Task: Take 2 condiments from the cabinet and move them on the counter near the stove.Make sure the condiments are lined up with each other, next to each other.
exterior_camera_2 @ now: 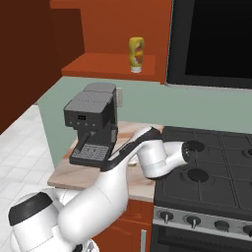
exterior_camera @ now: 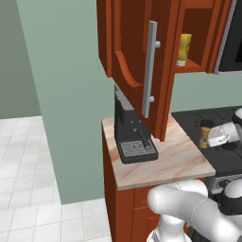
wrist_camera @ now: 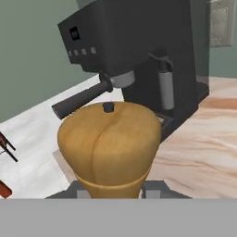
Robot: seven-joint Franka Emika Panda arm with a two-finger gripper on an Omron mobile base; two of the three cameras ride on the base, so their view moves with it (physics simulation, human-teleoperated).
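Gripping the wooden shaker (coffee machine beyond), hand low.

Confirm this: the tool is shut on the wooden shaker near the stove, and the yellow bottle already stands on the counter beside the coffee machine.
Not quite. The yellow bottle stands on the open cabinet shelf, as the left base view shows. The rest holds: the tool is shut on the wooden shaker near the stove.
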